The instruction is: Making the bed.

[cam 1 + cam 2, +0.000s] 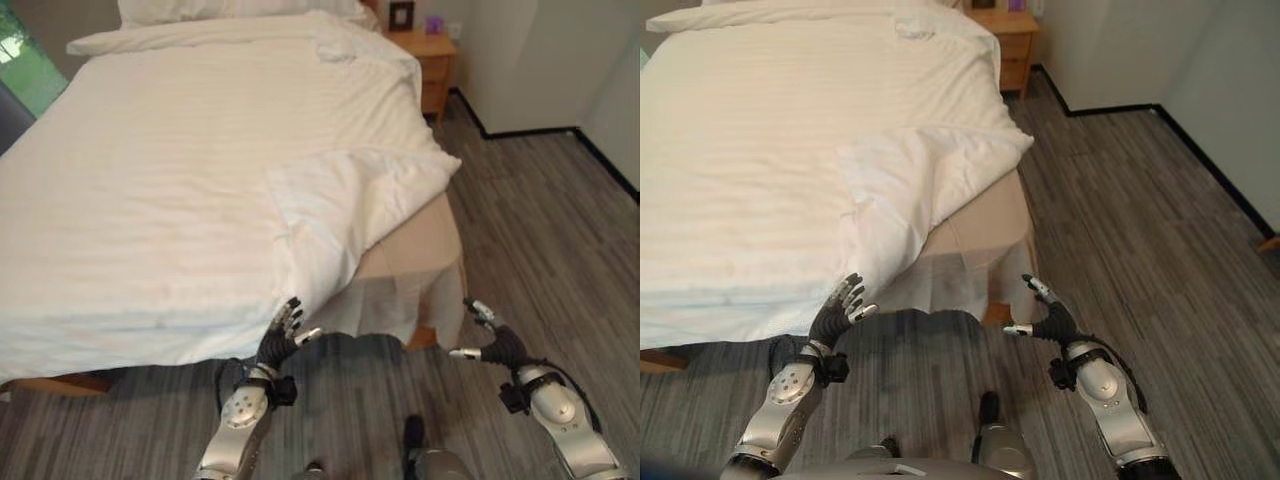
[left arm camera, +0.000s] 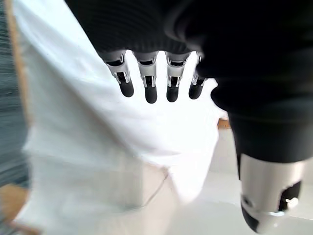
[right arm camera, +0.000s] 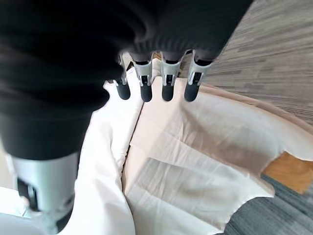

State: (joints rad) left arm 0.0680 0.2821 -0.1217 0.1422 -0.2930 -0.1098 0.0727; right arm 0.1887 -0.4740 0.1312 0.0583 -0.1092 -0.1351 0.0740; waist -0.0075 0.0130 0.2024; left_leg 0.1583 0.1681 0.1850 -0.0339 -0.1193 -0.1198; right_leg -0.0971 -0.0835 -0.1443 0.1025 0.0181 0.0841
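Both the left hand (image 1: 283, 338) and right hand (image 1: 492, 342) are hovering open, empty, approaching the folded duvet (image 1: 340, 200) corner; next: grasp and spread it.

A duvet (image 1: 180, 190) lies across the bed (image 1: 420, 250), its near right corner folded back onto itself. A pillow (image 1: 230, 10) sits at the far end, a nightstand (image 1: 432, 60) beside it on the right.

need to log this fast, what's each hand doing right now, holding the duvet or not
Left hand: open, holding nothing, just short of the duvet edge.
Right hand: open, holding nothing, beside the bed corner.
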